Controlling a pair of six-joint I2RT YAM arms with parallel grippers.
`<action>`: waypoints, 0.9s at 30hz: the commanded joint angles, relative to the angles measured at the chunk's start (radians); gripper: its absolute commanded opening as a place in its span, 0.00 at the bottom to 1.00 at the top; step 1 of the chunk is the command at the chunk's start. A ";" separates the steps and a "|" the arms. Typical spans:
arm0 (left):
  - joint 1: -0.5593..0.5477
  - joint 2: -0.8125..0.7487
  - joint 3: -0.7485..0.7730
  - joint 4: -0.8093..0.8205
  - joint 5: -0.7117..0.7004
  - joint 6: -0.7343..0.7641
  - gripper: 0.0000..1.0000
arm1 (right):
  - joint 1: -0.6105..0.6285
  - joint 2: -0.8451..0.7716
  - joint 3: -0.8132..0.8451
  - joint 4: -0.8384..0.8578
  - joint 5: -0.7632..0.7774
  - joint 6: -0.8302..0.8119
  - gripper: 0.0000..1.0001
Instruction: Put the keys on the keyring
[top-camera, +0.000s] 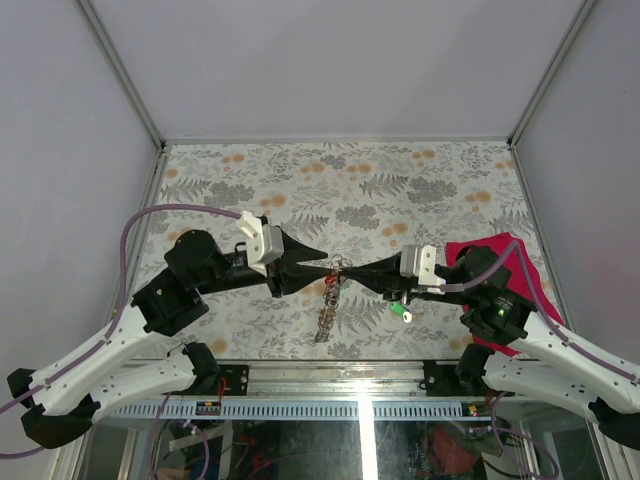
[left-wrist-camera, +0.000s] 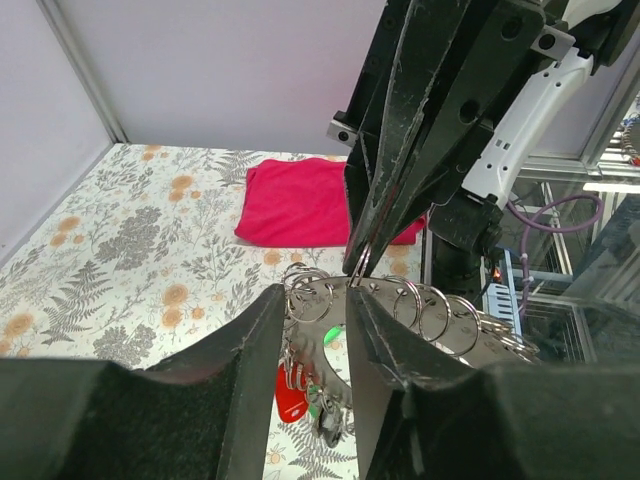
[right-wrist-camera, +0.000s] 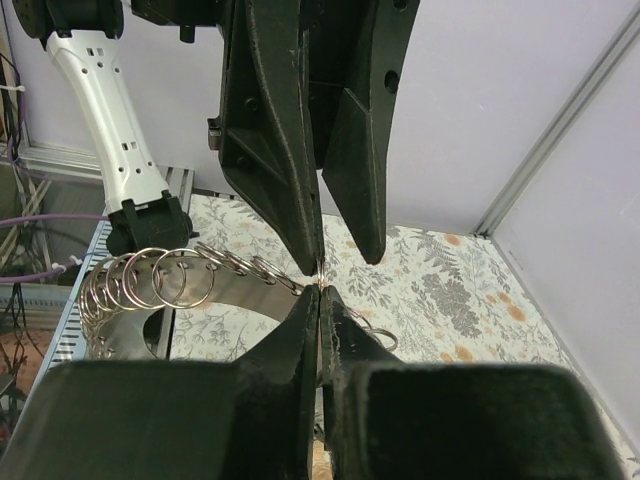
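Near edge: lies close on the near side of the keyring (top-camera: 338, 268), with both arm bases crowded below; leaves little room to back off along the table (top-camera: 250, 335).
Green key (top-camera: 399, 312): lies flat on the table, nearer than the keyring and to its right, just beneath the right arm; not threaded.
Chain (top-camera: 326, 318): trails from the keyring toward the near edge; cannot tell whether its end rests on the table.
Red key (left-wrist-camera: 290, 393): dangles in the cluster just below the keyring; looks already threaded, though the exact link is hidden.
Right gripper (right-wrist-camera: 318, 296): comes in from the keyring's right, fingers pressed together on its thin wire, holding it up off the table.
Left gripper (left-wrist-camera: 318, 305): meets the keyring from its left, tip to tip with the right gripper; fingers apart, ring loops sitting in the gap; cannot tell whether the pads touch them.
Progress: judged partway; one key seemingly on, the green key left to pick up and thread; no other colours made out.
Crimson cloth (top-camera: 505, 250): sits right of the keyring and mostly nearer than it, well apart, partly under the right arm.
Open room: widest beyond the keyring, patterned table running to the far wall; side frame posts well apart from the keyring on both flanks.
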 joint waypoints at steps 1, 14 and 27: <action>-0.005 0.004 0.000 0.065 0.040 0.023 0.30 | 0.003 -0.003 0.037 0.127 -0.022 0.018 0.00; -0.006 0.024 0.015 0.067 0.133 0.041 0.23 | 0.004 0.009 0.033 0.149 -0.029 0.039 0.00; -0.005 0.025 0.023 0.093 0.146 0.046 0.18 | 0.003 0.017 0.029 0.134 -0.051 0.048 0.00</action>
